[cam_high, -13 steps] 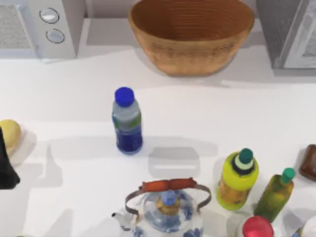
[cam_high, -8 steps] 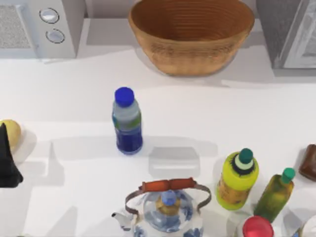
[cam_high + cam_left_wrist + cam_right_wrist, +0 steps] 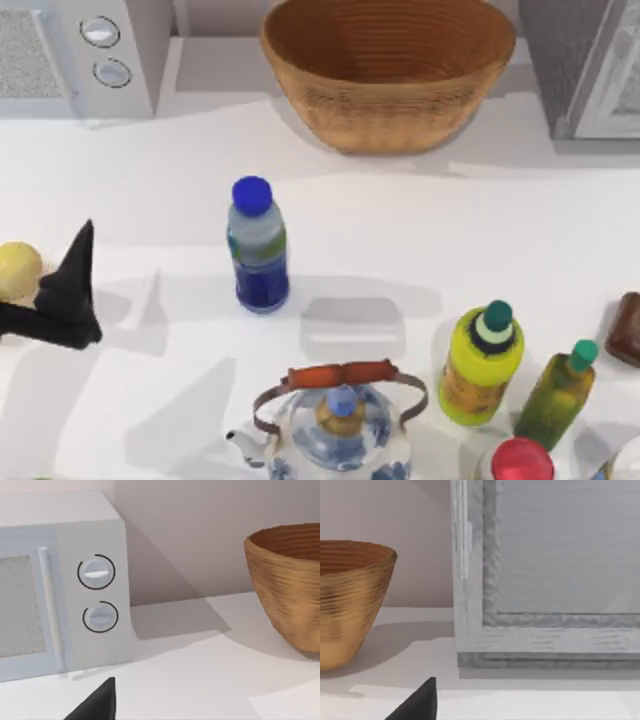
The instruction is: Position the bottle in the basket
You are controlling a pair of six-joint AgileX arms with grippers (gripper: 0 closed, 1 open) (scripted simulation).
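Observation:
The bottle (image 3: 258,250), clear with a bright blue cap and a dark blue lower part, stands upright on the white table, left of the middle. The tan wicker basket (image 3: 390,100) sits at the back centre, and its wall also appears in the left wrist view (image 3: 290,585) and the right wrist view (image 3: 350,600). My left gripper (image 3: 68,292) is low over the table near the left edge, well to the left of the bottle and apart from it. A dark tip of the right gripper (image 3: 420,702) shows in its own wrist view.
A microwave (image 3: 80,55) stands at the back left and a grey appliance (image 3: 585,65) at the back right. A blue-and-white teapot (image 3: 335,425), a yellow-green bottle (image 3: 482,362), an olive bottle (image 3: 560,393) and a red-capped item (image 3: 521,460) crowd the front. A yellow ball (image 3: 18,270) lies beside the left gripper.
My left gripper has moved in from the left edge toward the right, nearer the bottle. The bottle and basket have not moved.

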